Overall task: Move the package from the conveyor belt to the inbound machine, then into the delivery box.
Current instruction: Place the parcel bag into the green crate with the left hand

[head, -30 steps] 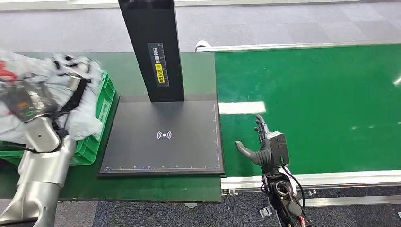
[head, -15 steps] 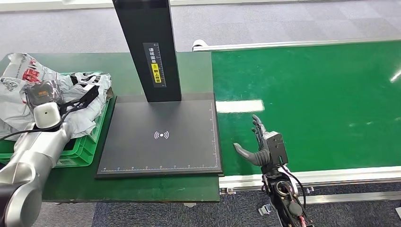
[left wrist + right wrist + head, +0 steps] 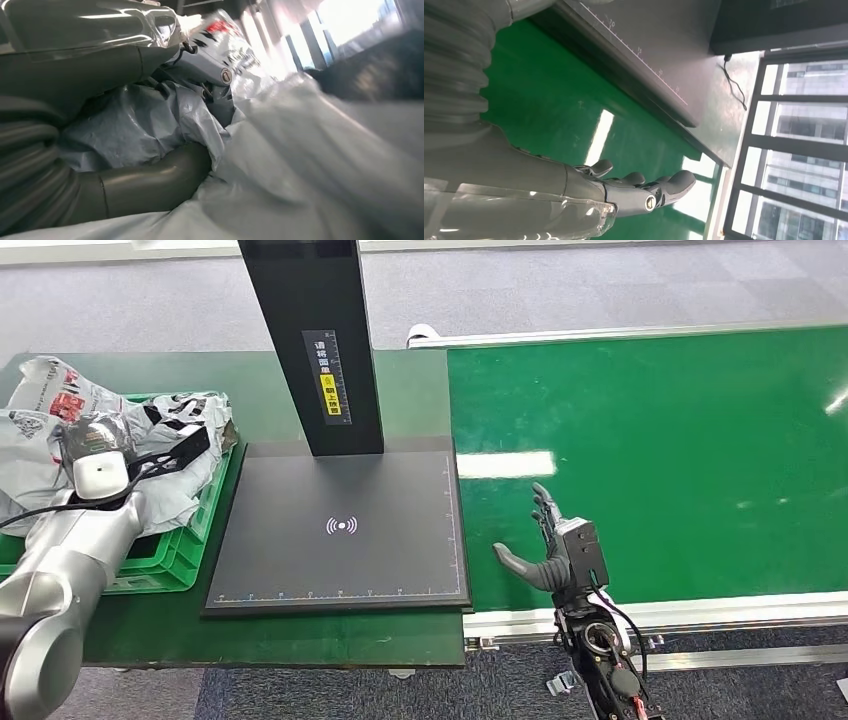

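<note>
A grey-white plastic package (image 3: 165, 495) lies crumpled in the green delivery box (image 3: 175, 560) at the left, among other printed bags. My left hand (image 3: 92, 440) is down in the box on top of it. In the left wrist view the package (image 3: 140, 125) sits between the thumb (image 3: 150, 180) and the fingers (image 3: 205, 70), which grip it. My right hand (image 3: 555, 550) hovers open, fingers apart, over the near edge of the green conveyor belt (image 3: 660, 450); the right wrist view shows its fingers (image 3: 649, 187) holding nothing.
The inbound machine's black scan plate (image 3: 340, 530) lies between box and belt, with its tall black post (image 3: 310, 340) behind. The belt's metal frame (image 3: 700, 615) runs along the near edge. Grey carpet lies beyond the green table (image 3: 410, 390).
My left arm has brought the package down and farther forward into the box, and the head camera has shifted slightly. In the last half second little moved. The right hand stays put.
</note>
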`<action>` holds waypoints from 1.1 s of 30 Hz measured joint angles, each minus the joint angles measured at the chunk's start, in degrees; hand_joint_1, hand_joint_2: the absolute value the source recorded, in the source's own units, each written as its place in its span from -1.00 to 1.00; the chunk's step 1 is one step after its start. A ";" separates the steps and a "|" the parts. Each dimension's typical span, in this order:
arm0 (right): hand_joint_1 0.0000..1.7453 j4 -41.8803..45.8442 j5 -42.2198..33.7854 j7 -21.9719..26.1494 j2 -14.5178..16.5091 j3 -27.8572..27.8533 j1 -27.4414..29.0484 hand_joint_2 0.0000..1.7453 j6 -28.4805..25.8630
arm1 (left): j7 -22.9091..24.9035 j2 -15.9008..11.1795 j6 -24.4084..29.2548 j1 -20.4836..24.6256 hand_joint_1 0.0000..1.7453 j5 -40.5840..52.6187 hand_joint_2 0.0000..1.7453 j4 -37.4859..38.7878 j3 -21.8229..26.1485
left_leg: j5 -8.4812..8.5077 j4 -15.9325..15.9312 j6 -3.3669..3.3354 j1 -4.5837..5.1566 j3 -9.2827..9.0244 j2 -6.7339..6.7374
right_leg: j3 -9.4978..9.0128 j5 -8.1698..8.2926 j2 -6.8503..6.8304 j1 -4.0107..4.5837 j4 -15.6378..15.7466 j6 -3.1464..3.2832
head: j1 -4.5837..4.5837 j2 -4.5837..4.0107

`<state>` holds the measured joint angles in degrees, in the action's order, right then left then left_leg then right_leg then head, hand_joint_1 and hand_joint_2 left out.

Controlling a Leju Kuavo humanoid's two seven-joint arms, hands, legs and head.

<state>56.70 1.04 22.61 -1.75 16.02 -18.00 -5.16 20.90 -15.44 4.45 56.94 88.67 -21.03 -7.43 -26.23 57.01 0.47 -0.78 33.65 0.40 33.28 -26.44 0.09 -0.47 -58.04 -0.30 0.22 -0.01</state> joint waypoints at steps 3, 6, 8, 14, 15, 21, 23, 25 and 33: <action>-1.00 0.00 0.09 -0.13 0.00 0.00 -0.07 1.00 0.41 | 0.46 -0.29 -5.81 1.02 1.00 0.01 1.00 0.99 -0.79 | 0.00 0.00 0.00 0.00 -0.01 0.00 | -0.03 0.00 0.00 0.00 0.00 0.00 | 0.01 -0.01; -1.00 0.01 0.08 -0.46 0.00 0.00 -0.07 1.00 0.44 | 2.55 -0.75 -6.45 1.22 1.00 0.01 1.00 1.64 -0.97 | 0.00 0.00 0.00 0.00 -0.02 0.02 | -0.04 0.00 0.01 0.00 -0.01 0.00 | 0.00 0.00; -1.00 0.13 0.06 -0.69 0.00 0.01 -0.01 1.00 0.31 | 4.30 -1.22 -4.57 1.08 1.00 -0.01 1.00 2.01 -0.94 | 0.00 0.00 0.00 0.00 -0.03 0.04 | -0.02 0.00 0.02 0.00 -0.01 0.00 | 0.00 0.00; -1.00 0.58 0.03 -0.87 0.00 0.01 0.05 1.00 0.19 | 5.51 -2.32 -2.75 0.86 -0.50 -0.03 1.00 2.95 -0.90 | 0.00 -0.01 0.00 -0.01 -0.02 0.03 | -0.01 0.00 0.02 0.01 -0.01 0.01 | -0.01 0.00; -1.00 0.63 0.03 -0.90 0.00 0.01 0.05 1.00 0.20 | 5.75 -2.39 -2.60 0.83 -1.00 -0.30 1.00 3.06 -0.86 | 0.00 -0.01 0.00 -0.01 -0.01 0.03 | -0.02 0.00 0.02 0.01 -0.01 0.01 | 0.00 0.00; -1.00 0.70 0.57 -2.04 0.32 0.08 -0.07 1.00 1.37 | 7.78 -3.35 5.01 -0.50 -1.00 -15.86 -1.00 3.38 8.28 | -0.01 -0.03 0.01 -0.01 -0.06 0.20 | -0.01 0.00 0.17 0.01 -0.02 0.01 | 0.00 -0.01; -1.00 0.70 0.68 -2.37 0.52 0.15 -0.20 1.00 1.35 | 6.74 -3.47 6.80 -0.99 -1.00 -17.38 -1.00 3.39 11.42 | -0.01 -0.03 0.01 -0.01 -0.07 0.15 | -0.01 -0.01 0.15 0.01 -0.02 0.02 | 0.01 -0.01; -1.00 0.75 0.80 -2.58 0.75 0.27 -0.34 1.00 1.28 | 6.19 -3.45 8.18 -1.43 -1.00 -17.24 -1.00 3.39 13.42 | -0.01 -0.03 0.01 -0.01 -0.07 0.18 | -0.01 -0.01 0.16 0.01 -0.03 0.02 | 0.00 -0.01; -1.00 0.81 0.75 -2.66 0.96 0.52 -0.35 1.00 0.58 | -8.75 -3.07 29.09 -4.07 -1.00 -15.39 -1.00 2.81 16.31 | 0.00 -0.02 0.02 -0.01 -0.07 0.09 | -0.01 -0.01 0.14 0.01 -0.02 0.02 | 0.01 -0.01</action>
<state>57.51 1.79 19.95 -0.79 16.55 -18.35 -4.58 12.14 -18.51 33.54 52.87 73.28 -18.22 8.89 -26.23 56.99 0.49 -0.79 33.58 0.49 33.27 -26.45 0.23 -0.46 -58.06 -0.28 0.23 -0.02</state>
